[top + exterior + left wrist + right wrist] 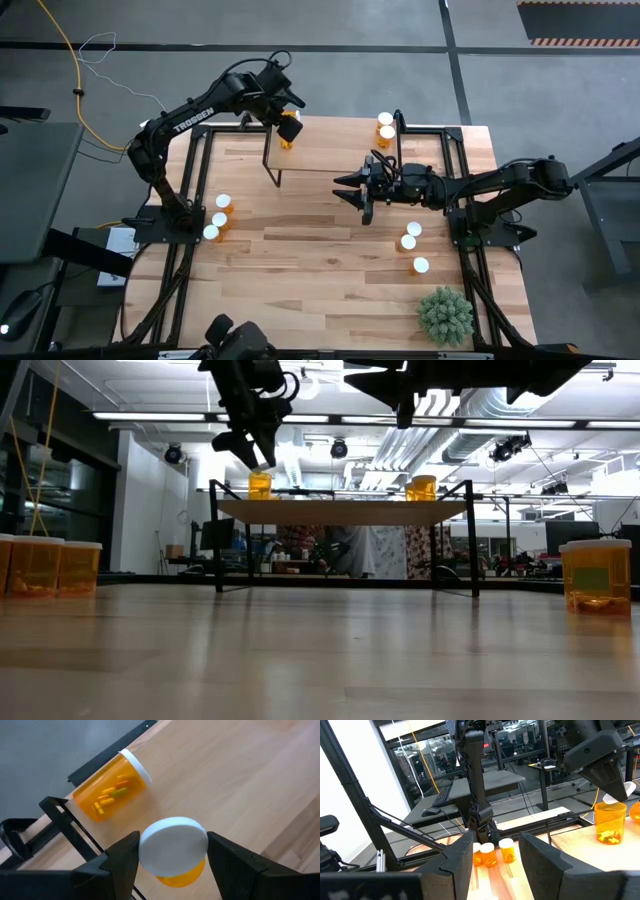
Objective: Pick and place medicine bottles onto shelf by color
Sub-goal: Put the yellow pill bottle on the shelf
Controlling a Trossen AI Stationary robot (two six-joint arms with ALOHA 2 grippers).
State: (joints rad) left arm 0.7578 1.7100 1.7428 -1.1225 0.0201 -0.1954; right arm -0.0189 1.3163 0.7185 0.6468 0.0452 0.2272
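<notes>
High view: nearest on the tabletop, three bottles stood in a cluster at the left and three more at the right, all upright and waiting their turn. Beyond them the right gripper hung at the shelf's near edge, jaws apart with nothing between them, idle and clear of the work.

The shelf lay past that. At its far right end a pair of bottles stood touching. At its far left end the left gripper had its jaws clamped on the white cap of a bottle, one on each side. From the low view that bottle looked upright with its base on or just above the board; which of the two could not be told.

Just beside it was a second bottle, which lay tipped on its side, as the wrist view showed.

The step in hand looked like the set-down. Done well, the base should be flat on the board before the jaws part. The jaws should open only enough to free the cap, and the arm should rise straight up. Any sideways drift risked nudging the neighbour or pushing either bottle off the left edge.
</notes>
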